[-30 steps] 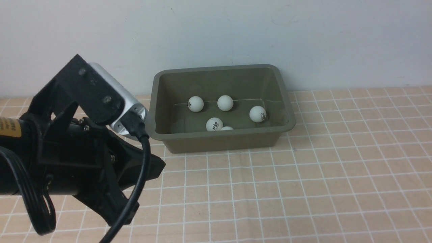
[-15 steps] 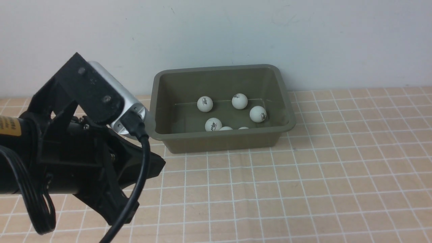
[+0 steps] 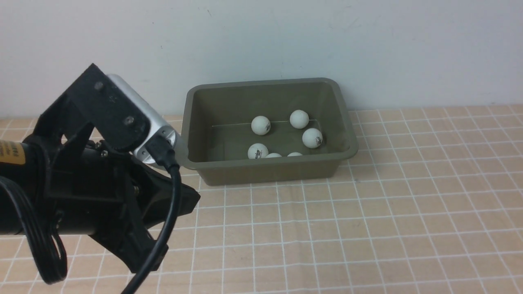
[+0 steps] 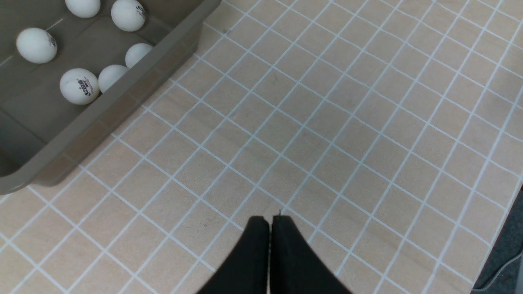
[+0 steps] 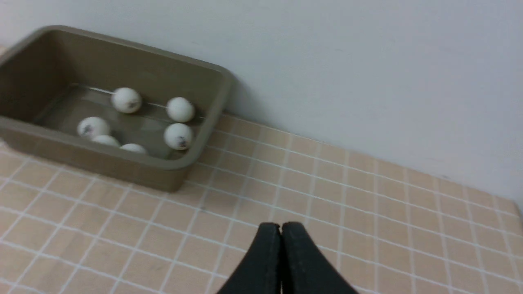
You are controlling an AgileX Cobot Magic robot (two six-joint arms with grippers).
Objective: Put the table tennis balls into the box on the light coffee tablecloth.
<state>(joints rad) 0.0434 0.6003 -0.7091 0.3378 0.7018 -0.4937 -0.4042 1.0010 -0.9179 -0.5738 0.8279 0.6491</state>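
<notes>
The box (image 3: 265,164), an olive-green bin, stands on the light coffee tablecloth (image 3: 367,212) against the wall. Several table tennis balls (image 3: 312,138) lie on its floor, two of them half hidden behind the front wall. The left wrist view has the box (image 4: 102,118) with the balls (image 4: 79,85) off to one side, well away from my left gripper (image 4: 269,220), which hangs shut and empty over bare cloth. My right gripper (image 5: 281,226) is also shut and empty above the cloth, a good way from the box (image 5: 122,157) and its balls (image 5: 178,136).
My left arm (image 3: 81,188), with its silver camera (image 3: 143,122) and black cable, fills the front view's left side beside the box. A white wall (image 3: 367,49) rises right behind the box. The cloth's edge and a dark floor (image 4: 506,245) show in the left wrist view.
Two balls at the back of the box have rolled to the right. Another ball has come into sight behind the front wall. My left arm has not visibly moved; my right gripper has moved down and sideways.
</notes>
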